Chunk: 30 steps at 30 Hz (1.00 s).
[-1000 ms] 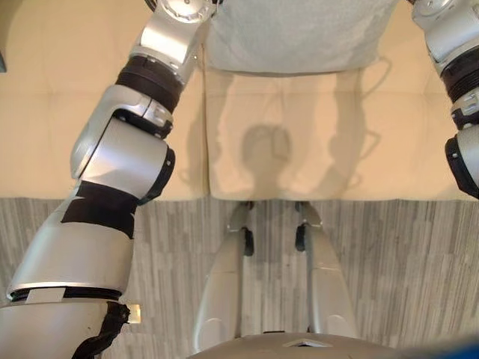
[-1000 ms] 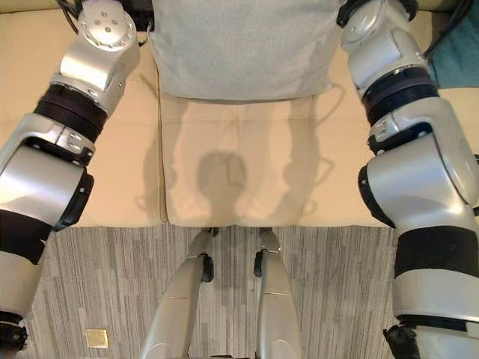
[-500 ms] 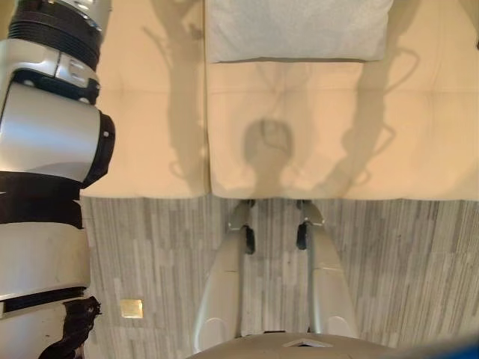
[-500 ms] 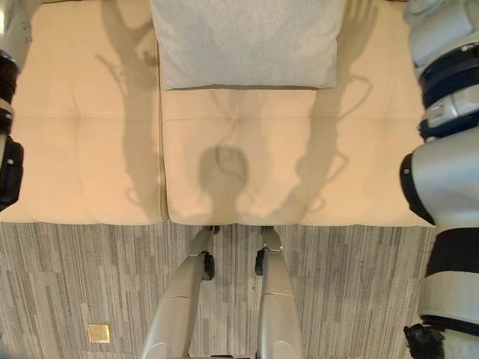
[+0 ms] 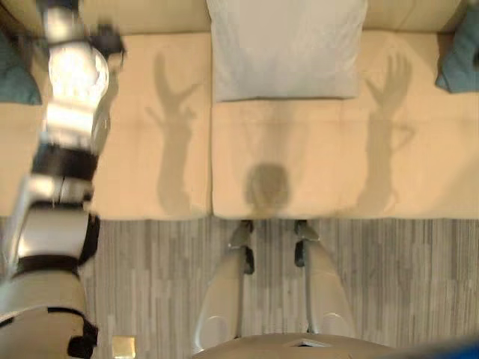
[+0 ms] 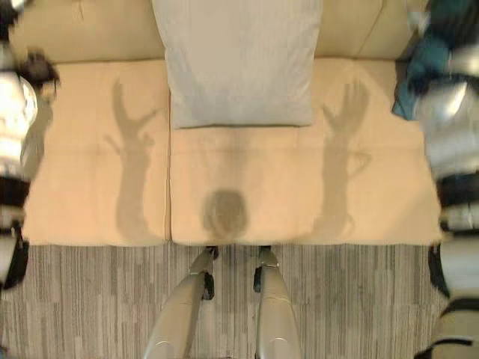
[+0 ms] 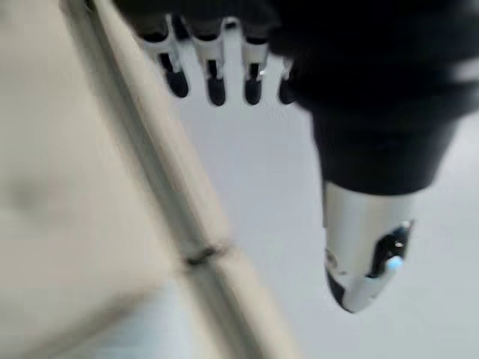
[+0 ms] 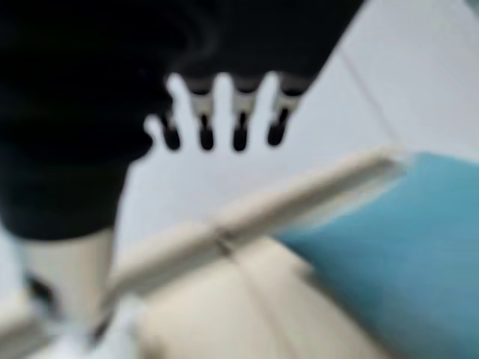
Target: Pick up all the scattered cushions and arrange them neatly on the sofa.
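A grey cushion (image 5: 284,46) stands at the back of the beige sofa (image 5: 135,149), in the middle, leaning on the backrest. One teal cushion (image 5: 15,75) lies at the sofa's left end and another teal cushion (image 6: 423,63) at its right end, partly behind my right arm. My left hand (image 7: 215,71) is open, fingers straight, over the top edge of the sofa back and holds nothing. My right hand (image 8: 239,112) is open too, above the sofa back beside the teal cushion (image 8: 397,247). Neither hand touches a cushion.
The sofa seat is split by a seam (image 5: 209,157) left of centre. Striped grey carpet (image 5: 389,284) runs along the sofa's front edge, with a small brass floor plate (image 5: 123,345) at the lower left. A pale wall (image 7: 247,187) stands behind the sofa.
Both arms have come away from the grey cushion's sides and spread outward and up. The cushion stays on the sofa. The camera has shifted, so more of the backrest shows.
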Available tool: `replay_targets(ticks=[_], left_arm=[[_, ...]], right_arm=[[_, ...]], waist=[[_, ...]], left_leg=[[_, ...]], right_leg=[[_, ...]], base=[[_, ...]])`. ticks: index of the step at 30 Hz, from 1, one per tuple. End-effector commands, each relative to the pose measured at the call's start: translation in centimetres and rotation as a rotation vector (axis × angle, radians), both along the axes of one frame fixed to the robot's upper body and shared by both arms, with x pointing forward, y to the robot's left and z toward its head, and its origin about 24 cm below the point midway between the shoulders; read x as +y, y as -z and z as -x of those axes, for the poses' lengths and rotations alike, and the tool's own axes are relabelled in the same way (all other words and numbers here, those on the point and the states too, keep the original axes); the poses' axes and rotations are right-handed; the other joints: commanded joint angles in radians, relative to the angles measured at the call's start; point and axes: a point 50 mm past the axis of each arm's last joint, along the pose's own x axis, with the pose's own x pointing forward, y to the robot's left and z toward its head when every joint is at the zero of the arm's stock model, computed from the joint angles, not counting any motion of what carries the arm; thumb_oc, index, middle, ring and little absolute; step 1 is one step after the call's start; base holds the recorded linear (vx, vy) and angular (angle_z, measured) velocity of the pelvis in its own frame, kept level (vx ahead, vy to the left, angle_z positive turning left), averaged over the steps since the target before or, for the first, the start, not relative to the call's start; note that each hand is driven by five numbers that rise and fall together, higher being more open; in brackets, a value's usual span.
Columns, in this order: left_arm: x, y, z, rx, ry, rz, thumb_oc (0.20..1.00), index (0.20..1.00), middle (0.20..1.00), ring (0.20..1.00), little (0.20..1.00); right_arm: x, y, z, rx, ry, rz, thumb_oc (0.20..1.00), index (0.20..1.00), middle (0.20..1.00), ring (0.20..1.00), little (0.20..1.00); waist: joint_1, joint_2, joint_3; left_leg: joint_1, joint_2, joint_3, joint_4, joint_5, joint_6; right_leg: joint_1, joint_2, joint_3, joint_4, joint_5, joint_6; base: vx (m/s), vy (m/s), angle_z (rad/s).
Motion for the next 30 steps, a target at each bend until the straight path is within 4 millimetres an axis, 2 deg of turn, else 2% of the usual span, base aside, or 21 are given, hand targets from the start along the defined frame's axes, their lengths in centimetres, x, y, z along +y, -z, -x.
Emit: replay_targets(ticks=[1, 3, 5, 7, 8, 9, 10, 11, 13, 14, 15, 16, 17, 18, 22, 24, 25, 27, 28, 30], left_arm=[[-0.3, 6.9, 0.0, 0.213, -0.002, -0.07, 1.0, 1.0, 1.0, 1.0, 1.0], [0.0, 11.9, 1.1, 0.371, -0.015, -0.057, 1.0, 1.0, 1.0, 1.0, 1.0], [0.2, 17.8, 3.1, 0.556, -0.017, 0.023, 1.0, 1.0, 1.0, 1.0, 1.0], [0.4, 22.0, 4.9, 0.705, -0.031, 0.078, 1.0, 1.0, 1.0, 1.0, 1.0], [0.4, 22.0, 5.0, 0.705, -0.031, 0.077, 1.0, 1.0, 1.0, 1.0, 1.0], [0.2, 24.2, 5.9, 0.796, -0.031, 0.093, 1.0, 1.0, 1.0, 1.0, 1.0], [0.0, 27.6, 7.9, 0.95, -0.038, 0.088, 1.0, 1.0, 1.0, 1.0, 1.0], [-0.3, 29.4, 9.0, 1.024, -0.03, 0.123, 1.0, 1.0, 1.0, 1.0, 1.0], [-0.8, 32.4, 11.3, 1.144, -0.021, 0.188, 1.0, 1.0, 1.0, 1.0, 1.0], [-0.8, 32.4, 11.3, 1.145, -0.021, 0.188, 1.0, 1.0, 1.0, 1.0, 1.0], [-1.2, 33.9, 12.5, 1.214, -0.018, 0.216, 1.0, 1.0, 1.0, 1.0, 1.0], [-2.1, 36.3, 14.5, 1.36, -0.003, 0.195, 1.0, 1.0, 1.0, 1.0, 1.0], [-2.1, 36.4, 14.5, 1.36, -0.003, 0.195, 1.0, 1.0, 1.0, 1.0, 1.0], [-2.8, 38.5, 16.7, 1.511, 0.004, 0.142, 1.0, 1.0, 1.0, 1.0, 1.0], [-4.0, 40.9, 19.5, 1.701, 0.043, 0.088, 1.0, 1.0, 1.0, 1.0, 1.0], [-4.2, 41.2, 19.9, 1.717, 0.042, 0.115, 1.0, 1.0, 1.0, 1.0, 1.0], [-4.4, 41.3, 19.9, 1.718, 0.034, 0.142, 1.0, 1.0, 1.0, 1.0, 1.0], [-4.8, 41.4, 19.7, 1.726, 0.044, 0.136, 1.0, 1.0, 1.0, 1.0, 1.0], [-5.0, 41.4, 19.5, 1.727, 0.056, 0.132, 1.0, 1.0, 1.0, 1.0, 1.0], [-5.3, 41.5, 19.5, 1.729, 0.064, 0.134, 1.0, 1.0, 1.0, 1.0, 1.0]], right_arm=[[-2.2, 7.2, 1.5, 0.205, 0.034, -0.029, 1.0, 1.0, 1.0, 1.0, 1.0], [-2.2, 11.2, 2.6, 0.286, 0.017, -0.107, 1.0, 1.0, 1.0, 1.0, 1.0], [-1.9, 15.2, 4.1, 0.407, 0.012, -0.138, 1.0, 1.0, 1.0, 1.0, 1.0], [-1.7, 18.6, 5.4, 0.502, 0.013, -0.209, 1.0, 1.0, 1.0, 1.0, 1.0], [-1.7, 18.6, 5.5, 0.503, 0.013, -0.21, 1.0, 1.0, 1.0, 1.0, 1.0], [-1.4, 20.6, 6.2, 0.558, 0.012, -0.252, 1.0, 1.0, 1.0, 1.0, 1.0], [-0.6, 23.6, 7.4, 0.652, -0.002, -0.326, 1.0, 1.0, 1.0, 1.0, 1.0], [-0.1, 25.0, 7.9, 0.691, -0.01, -0.362, 1.0, 1.0, 1.0, 1.0, 1.0], [0.7, 27.5, 9.3, 0.783, -0.025, -0.412, 1.0, 1.0, 1.0, 1.0, 1.0], [0.7, 27.5, 9.3, 0.784, -0.025, -0.412, 1.0, 1.0, 1.0, 1.0, 1.0], [1.3, 29.3, 10.2, 0.858, -0.033, -0.435, 1.0, 1.0, 1.0, 1.0, 1.0], [2.2, 31.9, 11.8, 0.993, -0.047, -0.456, 1.0, 1.0, 1.0, 1.0, 1.0], [2.2, 31.9, 11.8, 0.993, -0.048, -0.456, 1.0, 1.0, 1.0, 1.0, 1.0], [3.1, 34.3, 13.4, 1.123, -0.063, -0.465, 1.0, 1.0, 1.0, 1.0, 1.0], [4.9, 37.9, 16.5, 1.324, -0.069, -0.518, 1.0, 1.0, 1.0, 1.0, 1.0], [5.5, 38.8, 17.3, 1.38, -0.066, -0.526, 1.0, 1.0, 1.0, 1.0, 1.0], [5.8, 39.3, 17.8, 1.41, -0.054, -0.533, 1.0, 1.0, 1.0, 1.0, 1.0], [5.8, 39.7, 18.2, 1.44, -0.033, -0.534, 1.0, 1.0, 1.0, 1.0, 1.0], [5.7, 39.8, 18.5, 1.451, -0.02, -0.538, 1.0, 1.0, 1.0, 1.0, 1.0], [5.6, 40.0, 18.8, 1.454, 0.0, -0.563, 1.0, 1.0, 1.0, 1.0, 1.0]], waist=[[-0.012, -0.024, -0.127], [-0.012, -0.026, -0.133], [-0.01, -0.032, -0.136], [-0.011, -0.033, -0.139], [-0.011, -0.034, -0.138], [-0.013, -0.035, -0.138], [-0.016, -0.038, -0.141], [-0.018, -0.038, -0.144], [-0.019, -0.04, -0.148], [-0.019, -0.04, -0.148], [-0.019, -0.039, -0.154], [-0.018, -0.041, -0.166], [-0.018, -0.04, -0.164], [-0.015, -0.044, -0.179], [-0.008, -0.044, -0.195], [-0.002, -0.043, -0.188], [-0.002, -0.045, -0.185], [-0.001, -0.048, -0.18], [-0.001, -0.056, -0.179], [-0.013, -0.07, -0.176]], left_leg=[[0.099, 0.011, 0.005, 0.059, -0.181, -0.055], [0.138, 0.016, 0.007, 0.049, -0.189, -0.057], [0.18, 0.024, 0.006, 0.043, -0.193, -0.056], [0.219, 0.033, 0.002, 0.037, -0.195, -0.056], [0.219, 0.032, 0.002, 0.034, -0.189, -0.056], [0.237, 0.036, 0.001, 0.034, -0.19, -0.057], [0.269, 0.044, 0.001, 0.034, -0.192, -0.058], [0.285, 0.048, 0.002, 0.03, -0.194, -0.057], [0.32, 0.056, 0.002, 0.024, -0.191, -0.057], [0.323, 0.056, 0.002, 0.022, -0.191, -0.057], [0.345, 0.061, 0.005, 0.014, -0.191, -0.058], [0.375, 0.07, 0.008, 0.009, -0.19, -0.061], [0.377, 0.07, 0.009, 0.008, -0.191, -0.061], [0.407, 0.08, 0.009, 0.004, -0.191, -0.063], [0.451, 0.108, 0.009, 0.0, -0.184, -0.082], [0.44, 0.133, 0.008, 0.001, -0.147, -0.106], [0.415, 0.155, 0.006, -0.002, -0.103, -0.13], [0.387, 0.168, -0.002, 0.008, -0.083, -0.136], [0.386, 0.159, -0.018, 0.037, -0.109, -0.124], [0.405, 0.14, -0.02, 0.109, -0.195, -0.107]], right_leg=[[0.198, -0.068, -0.033, -0.169, 0.018, 0.093], [0.234, -0.063, -0.039, -0.171, 0.005, 0.092], [0.274, -0.058, -0.041, -0.172, -0.005, 0.089], [0.311, -0.055, -0.046, -0.173, -0.016, 0.085], [0.311, -0.056, -0.046, -0.176, -0.012, 0.085], [0.33, -0.053, -0.05, -0.176, -0.016, 0.083], [0.358, -0.044, -0.055, -0.174, -0.026, 0.079], [0.372, -0.04, -0.056, -0.173, -0.031, 0.077], [0.403, -0.033, -0.058, -0.174, -0.037, 0.072], [0.405, -0.032, -0.058, -0.175, -0.037, 0.072], [0.422, -0.027, -0.059, -0.176, -0.042, 0.07], [0.453, -0.018, -0.063, -0.18, -0.053, 0.065], [0.456, -0.017, -0.063, -0.181, -0.053, 0.065], [0.484, -0.006, -0.063, -0.184, -0.063, 0.06], [0.54, 0.023, -0.073, -0.188, -0.098, 0.041], [0.561, 0.043, -0.092, -0.193, -0.119, 0.028], [0.565, 0.058, -0.114, -0.206, -0.129, 0.015], [0.559, 0.063, -0.127, -0.203, -0.135, 0.003], [0.546, 0.058, -0.129, -0.194, -0.131, -0.004], [0.532, 0.039, -0.136, -0.181, -0.12, -0.004]], base=[[0.07, -0.074, 0.01], [0.07, -0.066, 0.05], [0.05, -0.068, 0.08], [0.05, -0.052, 0.02], [0.04, -0.042, 0.03], [0.02, -0.066, 0.03], [0.04, -0.079, 0.04], [0.04, -0.084, 0.06], [0.01, -0.059, 0.08], [0.01, -0.047, 0.05], [0.01, -0.07, 0.02], [0.01, -0.07, -0.02], [-0.02, -0.123, -0.02], [-0.02, -0.104, -0.01], [-0.04, -0.135, -0.02], [-0.15, -0.176, 0.12], [-0.24, -0.172, 0.24], [-0.24, -0.109, 0.51], [-0.24, -0.057, 0.57], [-0.19, -0.019, 0.36]])
